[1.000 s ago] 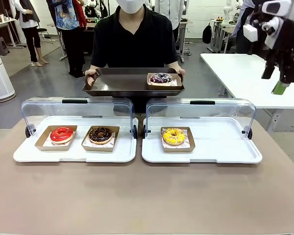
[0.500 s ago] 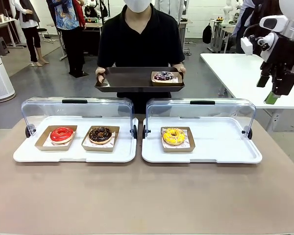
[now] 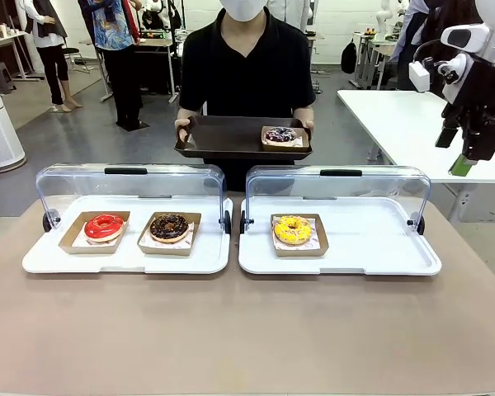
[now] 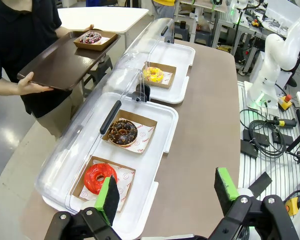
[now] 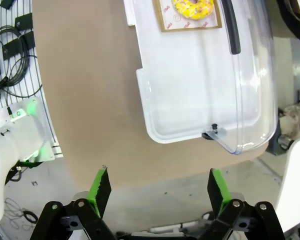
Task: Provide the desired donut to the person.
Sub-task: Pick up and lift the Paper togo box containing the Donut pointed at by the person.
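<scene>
- The brown counter carries two white display cases with their clear lids tipped back.
- The left case holds a red donut and a chocolate donut; the right case holds a yellow donut.
- Past the far edge, the person holds a dark tray bearing a sprinkled donut.
- The left pincer and the right pincer both gape, empty.
- A white table stands on the grey floor behind.

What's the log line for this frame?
left gripper: open, empty | right gripper: open, empty | person: holds tray with sprinkled donut | left case: red donut, chocolate donut | right case: yellow donut
</scene>
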